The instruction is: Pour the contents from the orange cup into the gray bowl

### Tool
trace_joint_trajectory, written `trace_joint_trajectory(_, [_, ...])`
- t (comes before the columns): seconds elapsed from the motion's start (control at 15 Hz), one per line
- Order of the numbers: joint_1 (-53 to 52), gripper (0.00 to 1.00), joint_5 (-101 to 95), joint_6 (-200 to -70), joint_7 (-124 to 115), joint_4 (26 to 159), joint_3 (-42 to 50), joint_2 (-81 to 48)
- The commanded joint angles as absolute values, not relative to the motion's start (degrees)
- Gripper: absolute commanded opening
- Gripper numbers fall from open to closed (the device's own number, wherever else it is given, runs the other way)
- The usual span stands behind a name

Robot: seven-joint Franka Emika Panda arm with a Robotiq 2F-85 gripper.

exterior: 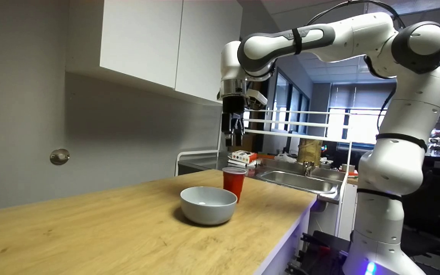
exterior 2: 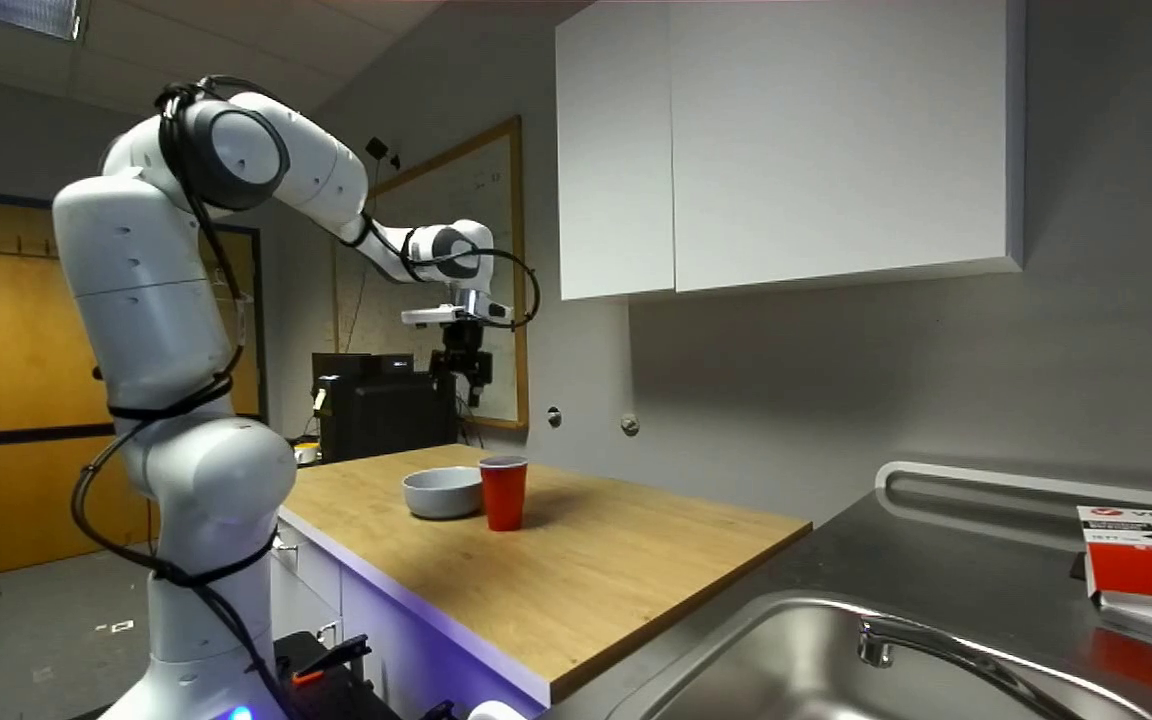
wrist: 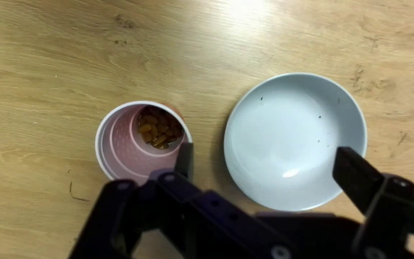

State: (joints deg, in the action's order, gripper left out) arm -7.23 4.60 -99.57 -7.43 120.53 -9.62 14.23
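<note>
Where the wooden counter [exterior: 90, 236] runs below the white wall cabinets [exterior: 139, 42]: one orange cup [exterior 2: 504, 500], standing upright, pale at the rim, brown oblong pieces [wrist: 155, 129] lying at its bottom. Just beside the cup, with a gap between: one gray bowl [exterior: 206, 212], wide, upright, lighter along the edge (a few dark specks [wrist: 320, 117], I notice, inside). Above the pair, pointing down: one tool [exterior: 233, 141], released, its fingers [wrist: 358, 180] spread well apart.

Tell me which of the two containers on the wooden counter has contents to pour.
The orange cup: the wrist view shows small brown pieces at its bottom. The wider gray bowl has no such pieces, just a few dark specks.
</note>
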Motion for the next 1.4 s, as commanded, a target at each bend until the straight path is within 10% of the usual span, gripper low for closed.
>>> trace_joint_trajectory(0.0, [-5.28, 1.0, 5.1, -101.78, -9.17, 120.28, -7.4, 13.36])
trace_joint_trajectory(1.33, [1.92, 1.0, 10.91, -102.28, -9.83, 121.07, 1.27, 0.51])
